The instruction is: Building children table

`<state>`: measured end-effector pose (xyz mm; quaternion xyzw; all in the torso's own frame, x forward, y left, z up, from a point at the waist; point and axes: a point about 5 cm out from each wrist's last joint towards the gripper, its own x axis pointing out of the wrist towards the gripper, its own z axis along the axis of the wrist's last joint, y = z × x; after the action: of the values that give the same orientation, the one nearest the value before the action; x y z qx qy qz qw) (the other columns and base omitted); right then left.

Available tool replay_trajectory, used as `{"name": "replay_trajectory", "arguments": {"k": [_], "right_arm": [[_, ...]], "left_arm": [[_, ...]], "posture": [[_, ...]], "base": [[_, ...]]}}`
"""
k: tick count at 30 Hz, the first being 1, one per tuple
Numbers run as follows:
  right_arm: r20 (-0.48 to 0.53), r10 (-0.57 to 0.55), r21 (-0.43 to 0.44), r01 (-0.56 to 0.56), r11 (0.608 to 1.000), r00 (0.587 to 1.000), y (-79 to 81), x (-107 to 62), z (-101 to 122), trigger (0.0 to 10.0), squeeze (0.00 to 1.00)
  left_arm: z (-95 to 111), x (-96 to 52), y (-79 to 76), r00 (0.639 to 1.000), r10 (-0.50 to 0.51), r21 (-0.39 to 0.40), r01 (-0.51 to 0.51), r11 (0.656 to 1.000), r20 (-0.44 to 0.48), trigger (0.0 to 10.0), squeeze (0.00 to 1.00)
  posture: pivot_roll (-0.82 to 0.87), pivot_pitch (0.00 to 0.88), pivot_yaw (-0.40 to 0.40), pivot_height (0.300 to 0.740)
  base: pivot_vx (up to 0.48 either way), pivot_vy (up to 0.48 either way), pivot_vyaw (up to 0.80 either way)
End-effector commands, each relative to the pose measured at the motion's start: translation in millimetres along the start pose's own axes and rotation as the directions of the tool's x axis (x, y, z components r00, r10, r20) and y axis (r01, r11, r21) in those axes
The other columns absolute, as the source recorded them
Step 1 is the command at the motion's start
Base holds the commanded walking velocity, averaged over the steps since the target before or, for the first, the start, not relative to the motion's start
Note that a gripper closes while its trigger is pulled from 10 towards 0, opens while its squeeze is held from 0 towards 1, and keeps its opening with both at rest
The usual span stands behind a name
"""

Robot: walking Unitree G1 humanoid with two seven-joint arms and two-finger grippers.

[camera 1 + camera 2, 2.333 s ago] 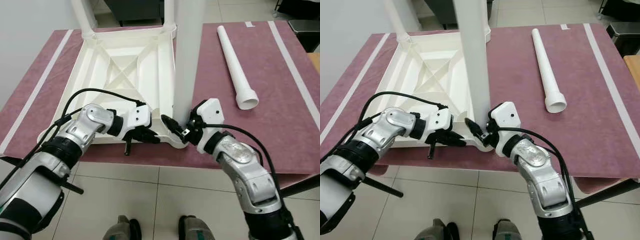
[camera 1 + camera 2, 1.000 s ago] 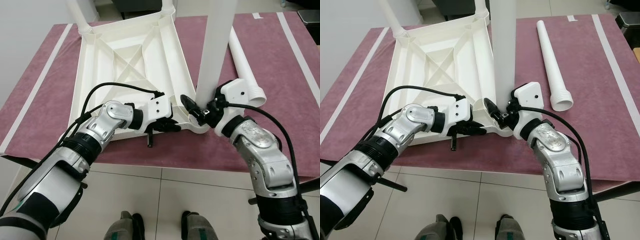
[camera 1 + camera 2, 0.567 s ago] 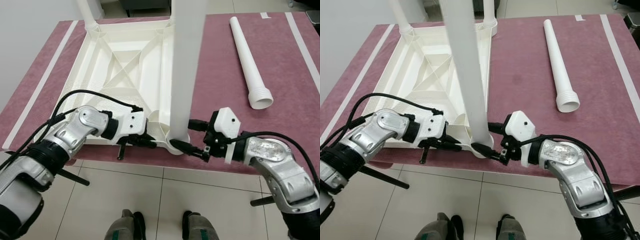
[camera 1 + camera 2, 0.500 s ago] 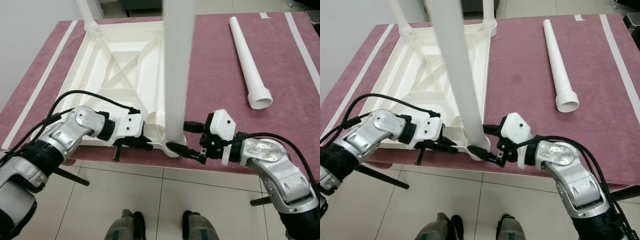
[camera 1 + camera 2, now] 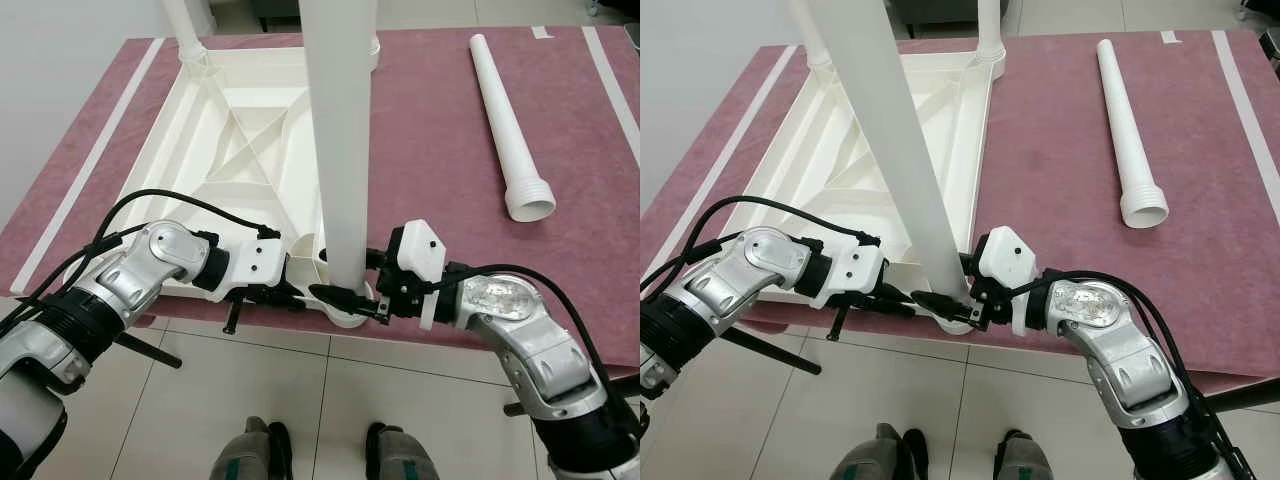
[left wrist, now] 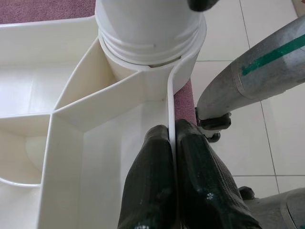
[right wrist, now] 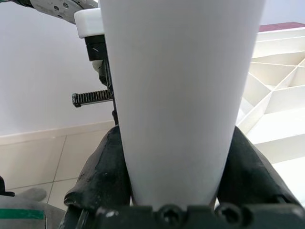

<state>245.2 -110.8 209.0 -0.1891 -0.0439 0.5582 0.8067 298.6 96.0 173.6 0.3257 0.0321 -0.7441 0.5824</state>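
Bottom centre: left gripper (image 6: 169, 167) pinches the upturned tabletop (image 5: 240, 140) rim to steady it, while right gripper (image 5: 345, 300) clamps the upright leg (image 5: 340, 130) at its corner socket, probably seating it. Spare leg (image 5: 510, 120) lies upper right.

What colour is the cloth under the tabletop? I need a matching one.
Maroon with white stripes near its edges, best seen in the left eye view.
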Motion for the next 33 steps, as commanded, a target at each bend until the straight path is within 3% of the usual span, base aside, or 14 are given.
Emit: {"name": "replay_trajectory", "arguments": {"k": [1,6,12,15,19,21,22,23,24,26,27,28,30,33], "right_arm": [[0.018,0.065,0.024,-0.066,0.998,0.998,11.7,4.7,-2,0.0,0.00],[-0.057,-0.091,0.062,0.095,0.994,0.994,1.5,1.2,-19,0.0,0.00],[-0.189,-0.397,0.043,0.411,0.911,0.898,-23.9,-0.8,-41,0.0,0.00],[-0.313,-0.667,0.012,0.705,0.709,0.676,-43.3,-6.6,-54,0.0,0.00],[-0.337,-0.708,-0.002,0.752,0.659,0.620,-46.2,-8.6,-57,0.0,0.00],[-0.357,-0.751,-0.001,0.804,0.595,0.555,-48.5,-10.1,-59,0.0,0.00],[-0.375,-0.791,0.004,0.853,0.521,0.484,-49.9,-11.1,-62,0.0,0.00],[-0.375,-0.791,0.004,0.853,0.521,0.484,-49.9,-11.1,-62,0.0,0.00],[-0.404,-0.839,0.022,0.920,0.391,0.365,-51.3,-12.2,-66,0.0,0.00],[-0.404,-0.839,0.022,0.920,0.391,0.365,-51.3,-12.2,-66,0.0,0.00],[-0.438,-0.864,0.045,0.966,0.256,0.249,-50.5,-11.2,-69,0.0,0.00],[-0.438,-0.864,0.045,0.966,0.256,0.249,-50.5,-11.2,-69,0.0,0.00],[-0.482,-0.869,0.063,0.994,0.090,0.109,-44.7,-2.4,-70,0.0,0.00],[-0.478,-0.873,0.057,0.996,0.075,0.093,-42.7,2.5,-69,0.0,0.00]], "left_arm": [[13,-4.2,-14.0,0.934,-0.358,0.072,0.356,0.932,0.020,0.0,0.00],[16,1.5,-2.4,0.953,-0.297,0.064,0.293,0.954,0.055,0.0,0.00],[27,10.9,23.3,0.978,-0.180,0.065,0.174,0.983,0.107,0.0,0.00],[43,22.5,45.5,0.982,-0.092,0.062,0.083,0.995,0.163,0.0,0.00],[45,25.5,49.2,0.982,-0.078,0.059,0.068,0.996,0.173,0.0,0.00],[49,30.8,53.1,0.980,-0.063,0.051,0.054,0.997,0.191,0.0,0.00],[53,37.2,56.9,0.977,-0.049,0.043,0.041,0.998,0.207,0.0,0.00],[53,37.2,56.9,0.977,-0.049,0.043,0.041,0.998,0.207,0.0,0.00],[59,46.8,63.5,0.972,-0.018,0.024,0.013,1.000,0.232,0.0,0.00],[59,46.8,63.5,0.972,-0.018,0.024,0.013,1.000,0.232,0.0,0.00],[66,56.5,69.3,0.967,0.012,0.003,-0.013,1.000,0.256,0.0,0.00],[66,56.5,69.3,0.967,0.012,0.003,-0.013,1.000,0.256,0.0,0.00],[71,71.5,74.8,0.961,0.044,-0.031,-0.037,0.999,0.274,0.0,0.00],[70,74.9,74.6,0.960,0.043,-0.040,-0.033,0.999,0.277,0.0,0.00]], "posture": [[-0.10,0.168,0.156,0.740],[-0.10,0.169,0.155,0.740],[-0.10,0.170,0.157,0.740],[-0.11,0.172,0.161,0.740],[-0.11,0.172,0.161,0.740],[-0.11,0.176,0.163,0.740],[-0.11,0.177,0.165,0.740],[-0.11,0.177,0.165,0.740],[-0.11,0.179,0.166,0.740],[-0.11,0.179,0.166,0.740],[-0.12,0.178,0.167,0.740],[-0.12,0.178,0.167,0.740],[-0.12,0.178,0.170,0.740],[-0.12,0.179,0.173,0.740]], "base": [[0.000,0.000,0.00],[0.000,0.000,0.00],[0.000,0.000,0.00],[0.000,0.000,0.00],[0.000,0.000,0.00],[0.000,0.000,0.00],[0.000,0.000,0.00],[0.000,0.000,0.00],[0.000,0.000,0.00],[0.000,0.000,0.00],[0.000,0.000,0.00],[0.000,0.000,0.00],[0.000,0.000,0.00],[0.000,0.000,0.00]]}}
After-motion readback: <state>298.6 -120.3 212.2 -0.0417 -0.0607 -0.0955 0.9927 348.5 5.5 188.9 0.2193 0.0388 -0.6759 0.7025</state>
